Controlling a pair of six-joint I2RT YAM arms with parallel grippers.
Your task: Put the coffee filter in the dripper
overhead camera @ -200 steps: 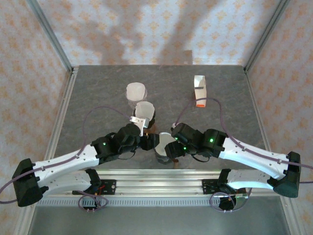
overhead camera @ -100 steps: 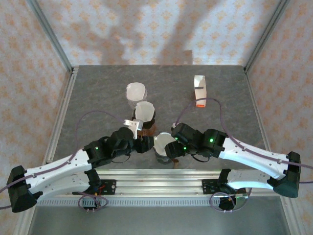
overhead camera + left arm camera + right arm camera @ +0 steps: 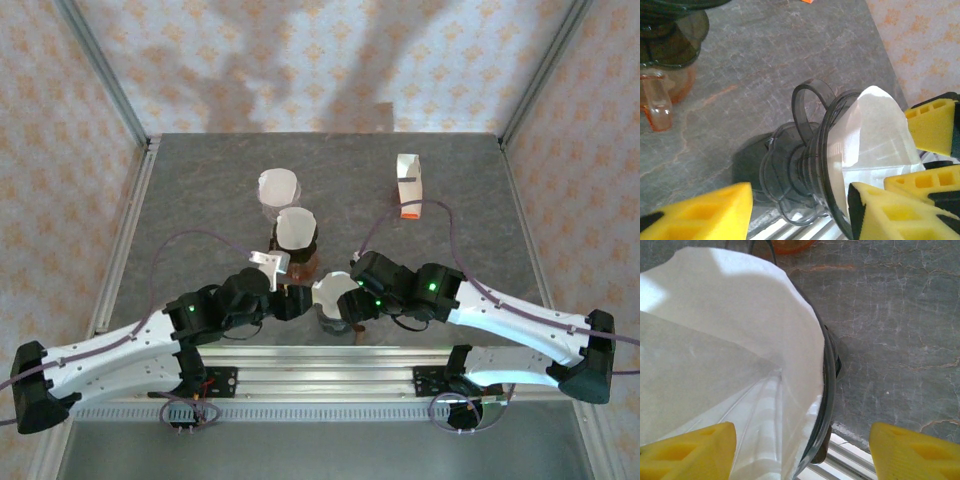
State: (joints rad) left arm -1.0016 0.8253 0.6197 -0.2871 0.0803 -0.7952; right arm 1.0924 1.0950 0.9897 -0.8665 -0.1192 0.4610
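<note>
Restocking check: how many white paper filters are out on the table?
3: near filter in the dark dripper, middle filter over the amber vessel, far filter behind. Others may be hidden.

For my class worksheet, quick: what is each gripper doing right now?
Left gripper: open around the dripper, holding nothing.
Right gripper: open over the paper filter, holding nothing.
</note>
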